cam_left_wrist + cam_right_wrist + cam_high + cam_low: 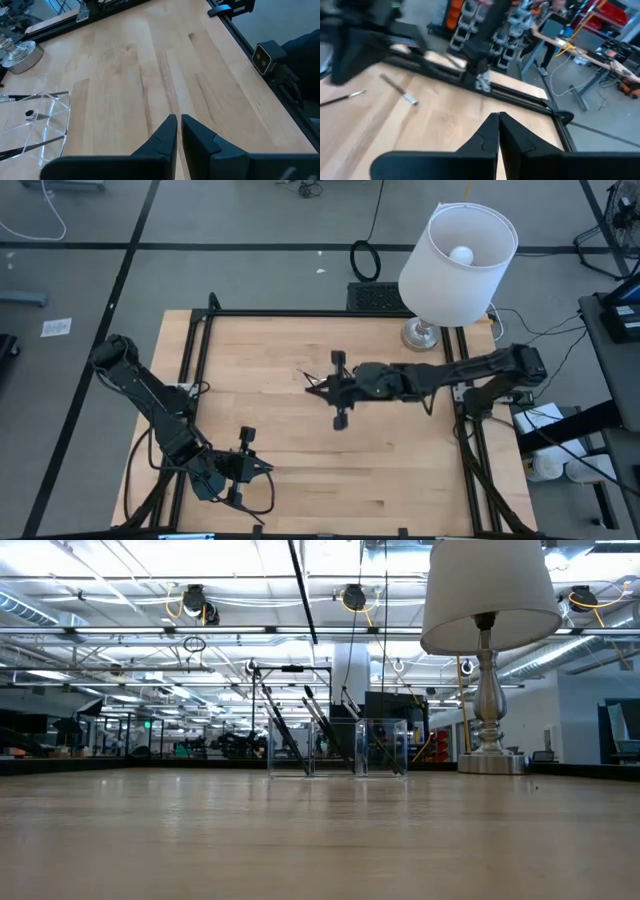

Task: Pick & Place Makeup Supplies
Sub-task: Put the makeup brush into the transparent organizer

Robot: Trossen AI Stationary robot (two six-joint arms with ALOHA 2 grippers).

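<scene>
Low view: the makeup sticks stand in a clear tray near the middle of the bench, thin dark shafts leaning steeply, most with their upper ends tipped toward the left edge. Seen from the right wrist, a stick with a silvery end lies slantwise over the wood, another thin one beside it; the picture is too blurred to place them more closely. The right end effector hangs over the tray at the bench's centre, fingers pressed together on nothing, its arm reaching in from the right edge. The left end effector sits near the front left corner, fingers drawn almost together and empty. A white-shaded lamp occupies the far right corner.
</scene>
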